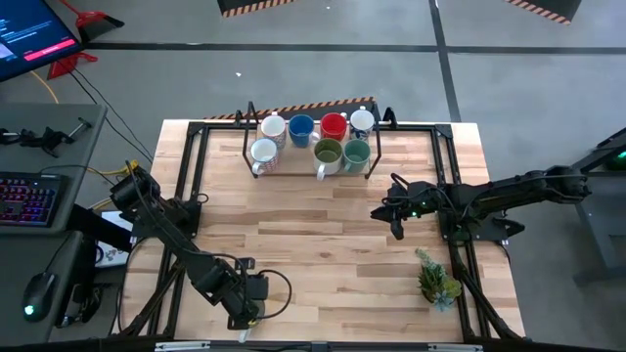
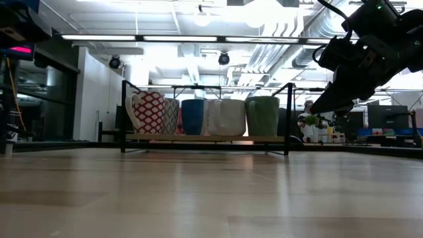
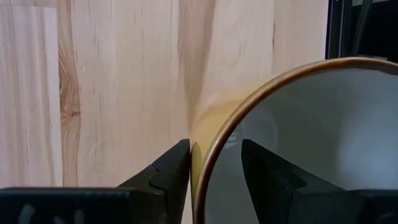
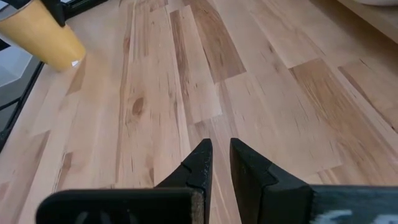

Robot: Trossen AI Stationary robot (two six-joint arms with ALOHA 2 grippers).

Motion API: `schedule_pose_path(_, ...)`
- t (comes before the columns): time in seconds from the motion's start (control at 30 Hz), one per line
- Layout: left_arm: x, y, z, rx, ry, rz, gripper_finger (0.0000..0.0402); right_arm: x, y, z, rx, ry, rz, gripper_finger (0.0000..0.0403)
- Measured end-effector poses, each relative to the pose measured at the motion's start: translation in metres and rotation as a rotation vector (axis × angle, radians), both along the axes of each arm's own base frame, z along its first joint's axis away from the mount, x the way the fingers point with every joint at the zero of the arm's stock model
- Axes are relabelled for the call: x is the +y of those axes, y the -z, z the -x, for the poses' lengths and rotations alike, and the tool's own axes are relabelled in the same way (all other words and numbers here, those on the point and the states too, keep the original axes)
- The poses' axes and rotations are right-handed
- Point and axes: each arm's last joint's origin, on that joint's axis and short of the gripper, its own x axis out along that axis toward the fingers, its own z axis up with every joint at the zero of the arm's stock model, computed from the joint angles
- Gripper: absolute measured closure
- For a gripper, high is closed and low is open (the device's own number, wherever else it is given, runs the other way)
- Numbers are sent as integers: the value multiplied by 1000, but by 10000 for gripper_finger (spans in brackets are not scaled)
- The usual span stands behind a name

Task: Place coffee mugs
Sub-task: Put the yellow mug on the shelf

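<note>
We are straddling the rim of a yellow-walled, white-lined ceramic mug (image 3: 292, 143) with our left gripper's (image 3: 214, 165) open fingers at the bench's (image 1: 323, 235) seven o'clock. Our right gripper (image 4: 221, 165) is hovering at three o'clock, fingers narrow and holding nothing.

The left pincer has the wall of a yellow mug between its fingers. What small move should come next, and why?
Probably close on the yellow mug. The left pincer is still open around its wall at the table's near edge, far from the rack that holds seven mugs; the right pincer waits empty.
</note>
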Motion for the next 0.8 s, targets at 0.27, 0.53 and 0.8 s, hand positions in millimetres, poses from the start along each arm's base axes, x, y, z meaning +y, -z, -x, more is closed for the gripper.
schedule_pose_path(0.27,6,10,3,24,-8,-24,276,0,0,0,4,0,1,368)
schedule_pose_path(0.53,16,10,-6,17,-14,-46,359,0,1,1,11,0,1,368)
schedule_pose_path(0.8,41,4,-25,7,114,-115,391,0,2,1,25,0,1,368)
